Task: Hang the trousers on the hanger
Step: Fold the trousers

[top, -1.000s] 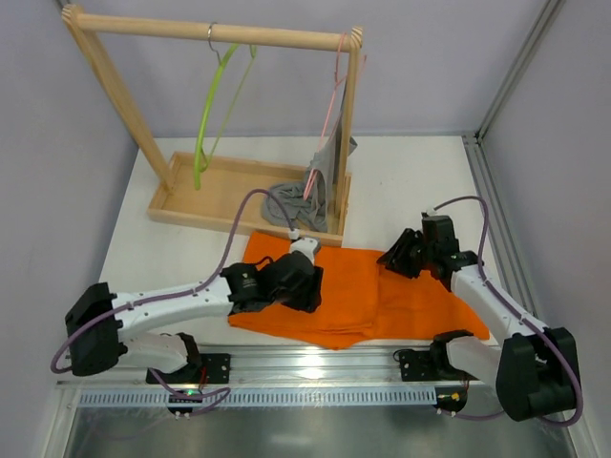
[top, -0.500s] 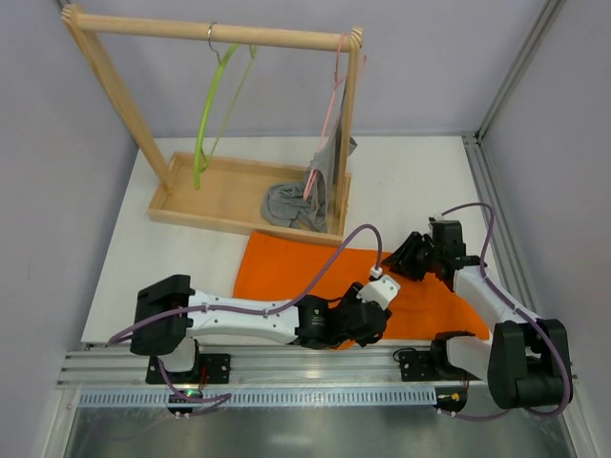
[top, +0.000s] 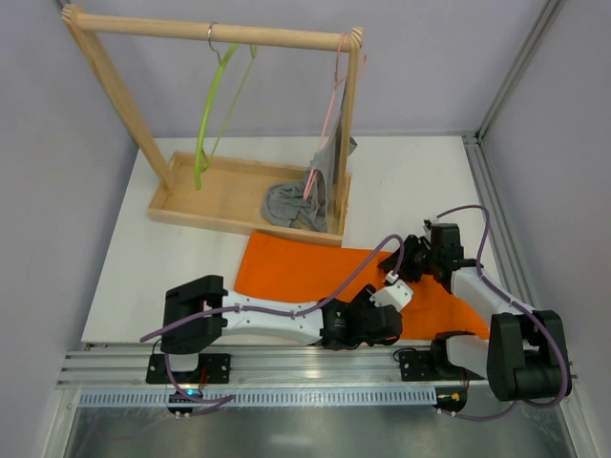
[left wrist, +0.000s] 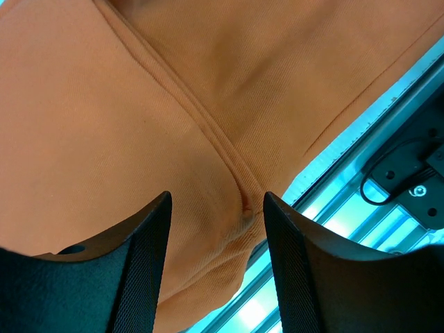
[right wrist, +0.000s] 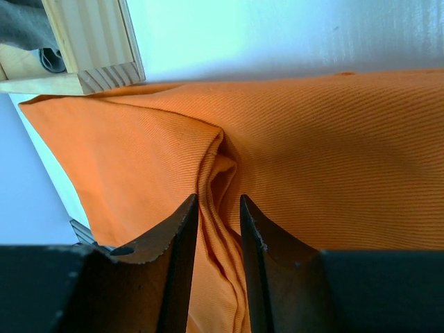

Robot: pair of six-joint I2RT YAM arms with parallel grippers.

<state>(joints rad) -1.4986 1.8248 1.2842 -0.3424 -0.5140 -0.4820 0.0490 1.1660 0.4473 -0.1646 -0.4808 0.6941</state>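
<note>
The orange trousers [top: 305, 272] lie flat on the table in front of the wooden rack. The lime-green hanger [top: 203, 134] hangs bare by its metal hook from the rack's top bar at the left. My left arm reaches across to the right. My left gripper [top: 377, 326] is open, low over the trousers' near edge. In the left wrist view, its jaws [left wrist: 216, 201] straddle a seam of the cloth [left wrist: 173, 104] by the rail. My right gripper [top: 409, 265] rests on the trousers' right part. Its jaws [right wrist: 218, 201] are nearly closed on a raised fold of the orange cloth [right wrist: 333, 152].
The wooden rack [top: 210, 33] stands on a tray base [top: 205, 205] at the back. A pink hanger [top: 332, 105] with a grey garment [top: 291, 202] hangs at its right post. The tray's corner [right wrist: 90, 41] is near my right gripper. An aluminium rail [top: 315, 363] runs along the near edge.
My left arm swung from the left part of the trousers across to their near right edge. My right gripper stayed about where it was over the cloth.
</note>
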